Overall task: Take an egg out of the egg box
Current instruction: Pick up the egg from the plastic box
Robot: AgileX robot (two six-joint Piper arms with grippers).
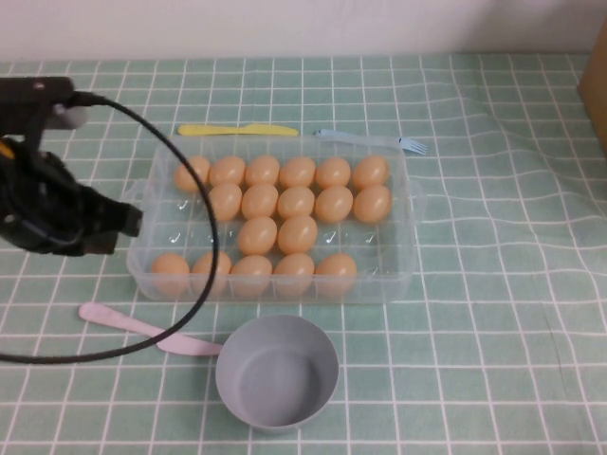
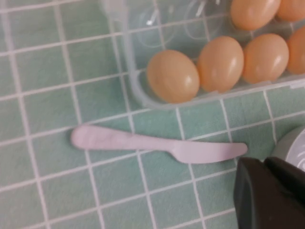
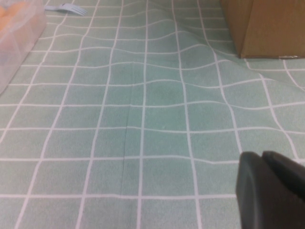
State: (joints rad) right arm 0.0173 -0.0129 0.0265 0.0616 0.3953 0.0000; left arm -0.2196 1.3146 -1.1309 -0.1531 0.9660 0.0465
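The clear plastic egg box (image 1: 394,275) stands mid-table with several pale orange eggs in its hollows. One egg (image 1: 171,270) lies in its front-left corner and also shows in the left wrist view (image 2: 172,76), behind the box's wall (image 2: 128,71). My left gripper (image 1: 119,220) hovers just left of the box, above the table. Its dark fingers are pressed together and hold nothing (image 2: 264,164). My right gripper (image 3: 262,160) is outside the high view. It is shut and empty over bare tablecloth, right of the box (image 3: 19,33).
A grey-blue bowl (image 1: 277,372) stands in front of the box. A pink knife (image 1: 142,329) lies at the front left. A yellow knife (image 1: 237,130) and a blue fork (image 1: 375,140) lie behind the box. A cardboard box (image 1: 597,85) stands at the far right. My left arm's black cable crosses the box's left end.
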